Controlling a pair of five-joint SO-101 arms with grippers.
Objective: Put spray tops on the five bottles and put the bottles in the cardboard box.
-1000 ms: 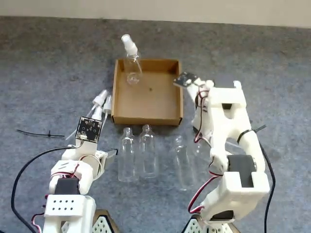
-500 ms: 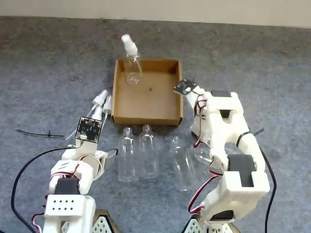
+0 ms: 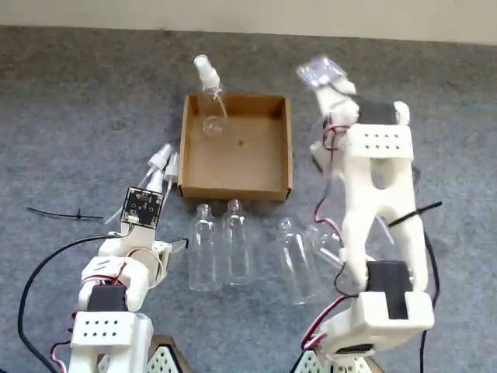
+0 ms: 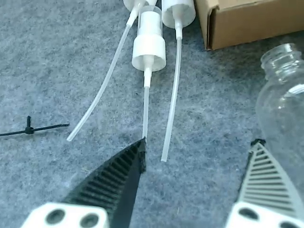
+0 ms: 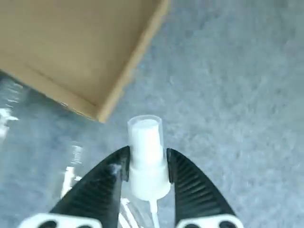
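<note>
Now we have the right gripper clenched on a white spray top, gripped round its collar and held above the grey carpet just off a corner of the cardboard box. One capped bottle stands in the box's far corner, and four open bottles wait on the carpet in front of it. To do this step well, we would carry the top over one open neck, keep it upright so the thin dip tube goes in first, then lower it straight and seat the collar without bending the tube. The left gripper rests spread wide apart with nothing in it, three loose spray tops just ahead, and we judge it well placed to steady a bottle. We can read no label, brand or writing on the box or bottles.
</note>
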